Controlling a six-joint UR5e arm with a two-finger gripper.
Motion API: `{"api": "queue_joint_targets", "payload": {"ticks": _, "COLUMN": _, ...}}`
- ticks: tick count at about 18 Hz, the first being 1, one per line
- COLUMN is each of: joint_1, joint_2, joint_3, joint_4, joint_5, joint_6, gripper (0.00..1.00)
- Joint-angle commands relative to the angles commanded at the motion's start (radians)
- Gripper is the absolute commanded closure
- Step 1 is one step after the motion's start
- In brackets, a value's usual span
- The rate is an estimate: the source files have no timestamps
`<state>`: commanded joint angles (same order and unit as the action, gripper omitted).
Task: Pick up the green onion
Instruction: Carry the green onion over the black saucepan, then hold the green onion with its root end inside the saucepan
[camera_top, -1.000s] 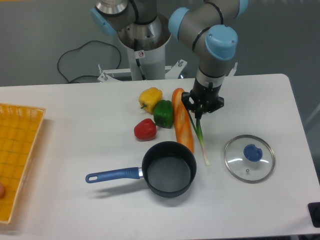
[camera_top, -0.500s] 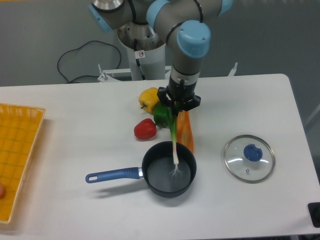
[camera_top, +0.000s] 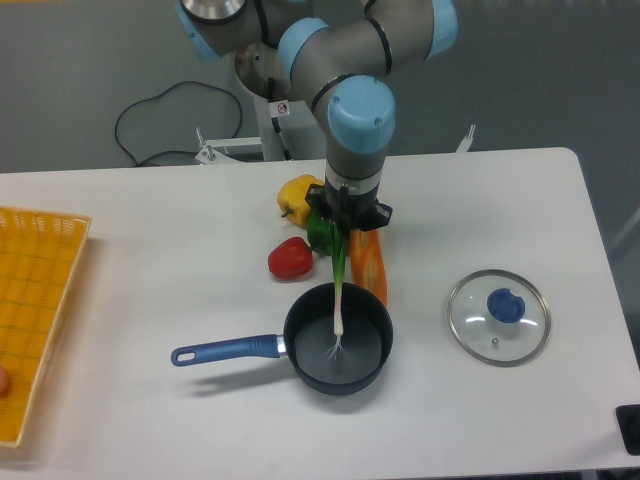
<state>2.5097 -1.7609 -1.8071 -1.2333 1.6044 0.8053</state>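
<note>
While the gripper (camera_top: 344, 222) hangs above the white counter (camera_top: 150, 260), its jaws are pinched on the leafy top of the green onion (camera_top: 339, 290). Onion dangles nearly straight down from the jaws, clear of the counter, dark green up high and fading to a pale stalk. Its white rooted tip sits inside the rim of the dark saucepan (camera_top: 338, 338), low over the pan floor; contact with the floor cannot be told. Saucepan has a blue handle (camera_top: 226, 350) pointing left.

Behind the hanging stalk: an orange toy baguette (camera_top: 368, 265) lying lengthwise, its near end just beside the pan rim. A green bell pepper (camera_top: 320, 232) is partly hidden by the gripper. Yellow bell pepper (camera_top: 298, 195) behind it, red bell pepper (camera_top: 290, 259) to the left front.

Glass lid (camera_top: 498, 315) with a blue knob lies flat to the right, well apart from the pan. Yellow basket (camera_top: 40, 300) at the left edge.
</note>
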Motion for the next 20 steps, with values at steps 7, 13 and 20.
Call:
{"api": "queue_joint_targets", "payload": {"ticks": 7, "joint_1": -0.028, "joint_2": -0.026, "joint_3": 0.049, "joint_4": -0.058, "joint_5": 0.040, "joint_6": 0.000, "gripper": 0.92}}
{"api": "queue_joint_targets", "payload": {"ticks": 13, "joint_1": -0.029, "joint_2": -0.012, "joint_3": 0.049, "joint_4": -0.060, "joint_5": 0.032, "joint_6": 0.002, "gripper": 0.92}}
{"api": "queue_joint_targets", "payload": {"ticks": 20, "joint_1": -0.029, "joint_2": -0.005, "joint_3": 0.052, "joint_4": -0.058, "joint_5": 0.032, "joint_6": 0.006, "gripper": 0.92}}
